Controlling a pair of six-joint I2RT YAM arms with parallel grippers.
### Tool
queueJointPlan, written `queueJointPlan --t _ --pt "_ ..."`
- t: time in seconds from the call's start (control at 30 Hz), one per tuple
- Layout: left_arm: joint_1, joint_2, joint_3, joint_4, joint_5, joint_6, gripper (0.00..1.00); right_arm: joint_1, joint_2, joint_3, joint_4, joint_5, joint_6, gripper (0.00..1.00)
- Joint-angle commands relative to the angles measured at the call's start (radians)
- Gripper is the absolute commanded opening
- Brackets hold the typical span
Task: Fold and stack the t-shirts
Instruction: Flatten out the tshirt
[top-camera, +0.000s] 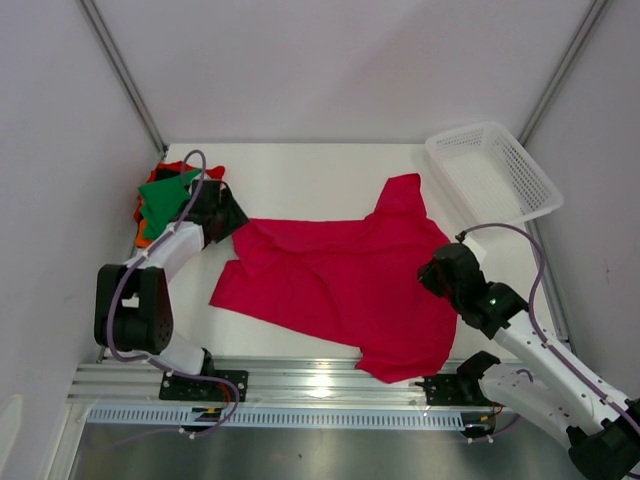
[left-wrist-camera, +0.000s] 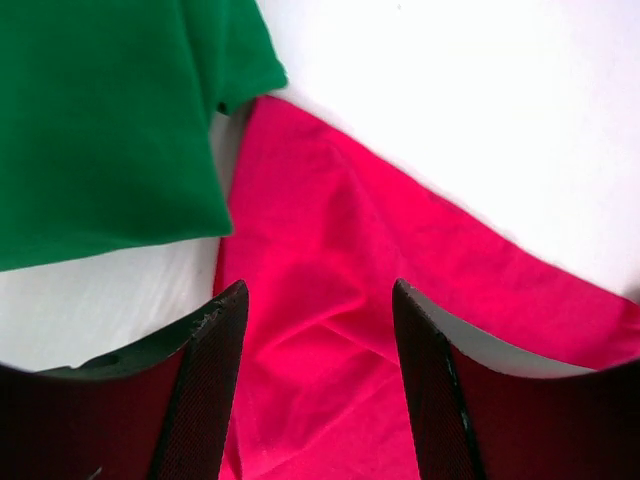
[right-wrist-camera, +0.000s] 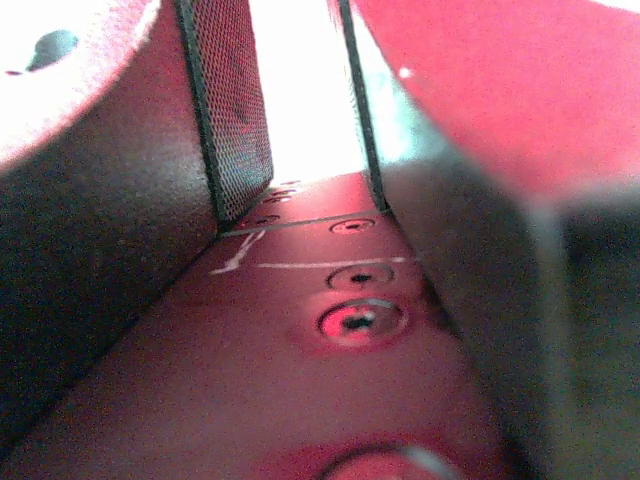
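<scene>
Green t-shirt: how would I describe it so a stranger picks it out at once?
Start at the white table and go to its far left corner. There the green t-shirt lies on top of orange cloth and red cloth. It is the only green thing, unlike the large crimson t-shirt spread across the middle.

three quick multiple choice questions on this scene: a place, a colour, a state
1. Where is the white basket? A far right corner of the table B near left corner C table's middle
2. Which colour tops the pile of t-shirts? A blue B green C white
3. The left gripper has its jaws: A shut on cloth B out of view C open over the crimson t-shirt
Key: 1 A, it sits at the far right edge; 2 B, a green t-shirt lies uppermost; 3 C, a gap shows between them.
</scene>
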Motion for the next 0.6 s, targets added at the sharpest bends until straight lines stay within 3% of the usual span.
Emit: queueJointPlan --t 0.0,0.23,0.57 --pt "0.021 -0.057 0.031 -0.025 -0.111 0.071 0.63 -0.003 -0.009 -0.016 0.002 0.006 0.030 0.27" --pt "0.104 0.047 0.071 -0.048 -0.037 0.063 0.62 -0.004 0.014 -0.009 0.013 -0.005 0.022 0.27" --pt "0.124 0.155 0.103 -0.036 0.093 0.053 0.62 -0.009 0.008 0.005 -0.004 0.008 0.021 0.27"
